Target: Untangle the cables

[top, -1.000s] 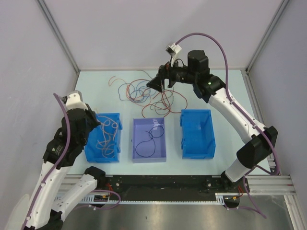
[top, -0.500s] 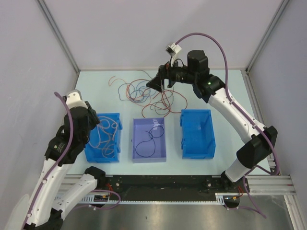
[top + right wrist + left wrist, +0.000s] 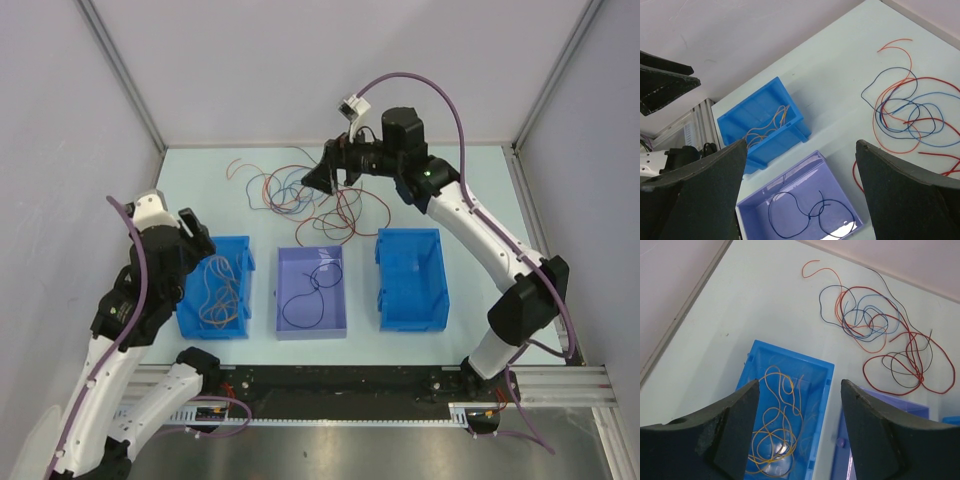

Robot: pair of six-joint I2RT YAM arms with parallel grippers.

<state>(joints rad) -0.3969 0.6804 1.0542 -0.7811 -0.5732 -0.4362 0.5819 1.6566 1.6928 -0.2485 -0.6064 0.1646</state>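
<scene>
Leftmost, the left gripper (image 3: 193,226), a black two-finger tool, is held over the far-left corner of a bright blue plastic bin (image 3: 243,243). Its fingers are spread wide apart and nothing is gripped between them. Inside that bin a loose heap of thin orange-tan wires (image 3: 218,290) is laid in overlapping loops.

Just beside it, toward the middle, a lavender plastic bin (image 3: 285,262) is placed, and a single dark navy wire (image 3: 305,298) is curled on its floor.

Beyond these two bins, on the pale table top (image 3: 200,170), the remaining cables (image 3: 310,200) are spread as a tangle of red, navy, blue and orange strands. These are crossed over one another, with one orange strand trailed off to the left.

Above the right part of this tangle the right gripper (image 3: 326,176) is held, its fingers likewise parted widely. No wire is seen between them in the wrist view.

Farthest right, a second bright blue plastic bin (image 3: 434,270) is set near the lavender one, apart from the tangle.
</scene>
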